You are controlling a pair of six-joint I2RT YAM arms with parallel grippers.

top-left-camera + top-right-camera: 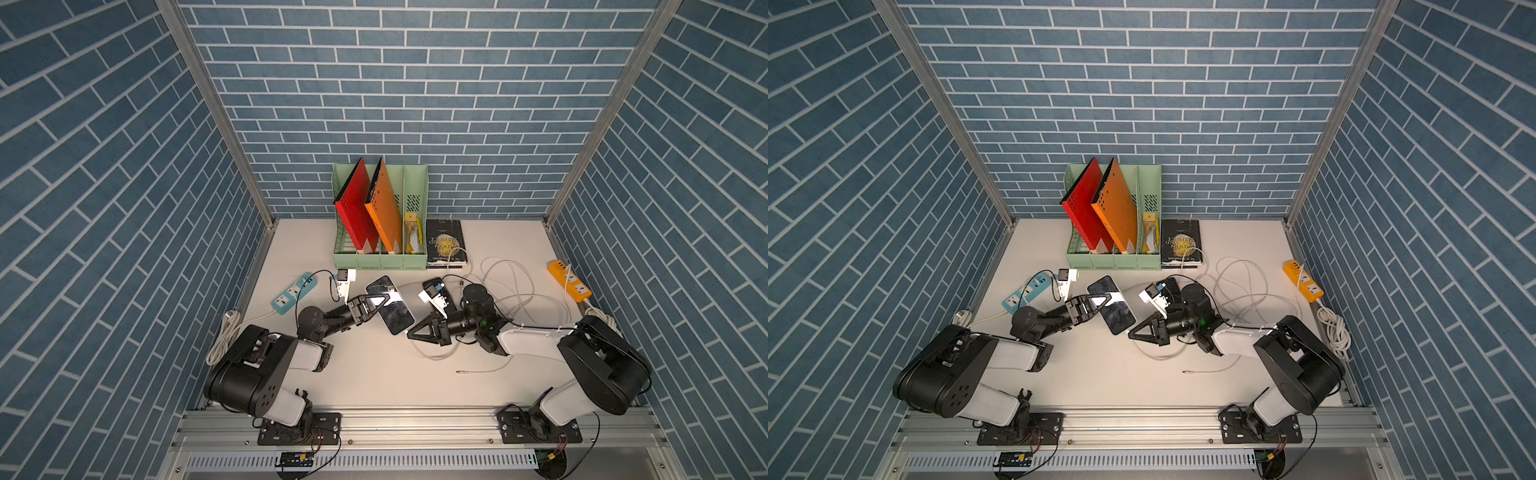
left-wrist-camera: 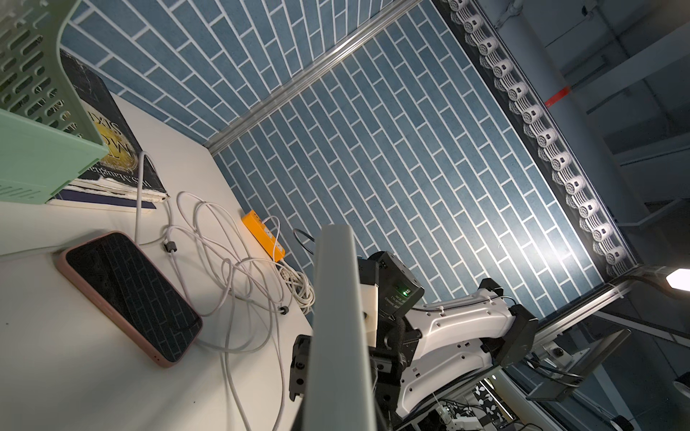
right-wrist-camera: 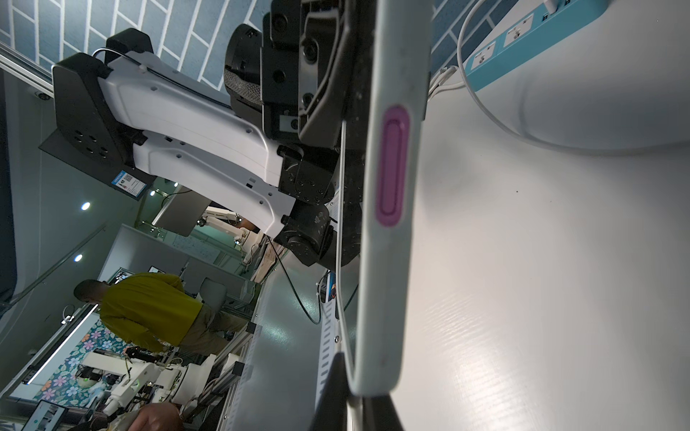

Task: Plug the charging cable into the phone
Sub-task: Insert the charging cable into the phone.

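- The phone (image 1: 395, 316) sits mid-counter, lifted and tilted, with its dark glossy screen up. It has a pale, matte, round-cornered case, and the right wrist view shows an oval purple button (image 3: 392, 168) on its edge.
- The left hand (image 1: 380, 300) is clamped on the phone's side, its black triangular fingers lying over the screen.
- The right hand (image 1: 413, 332) is closed, its tips just beside the phone's near end. A pale sliver shows between its fingers in the right wrist view, but I cannot tell if that is the plug.
- The charging cable (image 2: 138, 194) is thin, white and round. It lies in loose tangled loops on the white counter (image 1: 374, 374), and one metal-tipped end (image 1: 458, 372) lies loose near the right arm, apart from the phone.
- A second phone (image 2: 127, 294) in a pink case lies flat beside the loops.
- A dark book (image 1: 445, 241) has a gold disc on its cover, which reads "MOON" and "SIXPENCE".
- A mint perforated plastic file rack (image 1: 374, 262) holds a red folder (image 1: 355, 208) and an orange folder (image 1: 384, 208).
- An orange power strip (image 1: 569, 284) and a blue power strip (image 1: 293, 293) lie near opposite walls.
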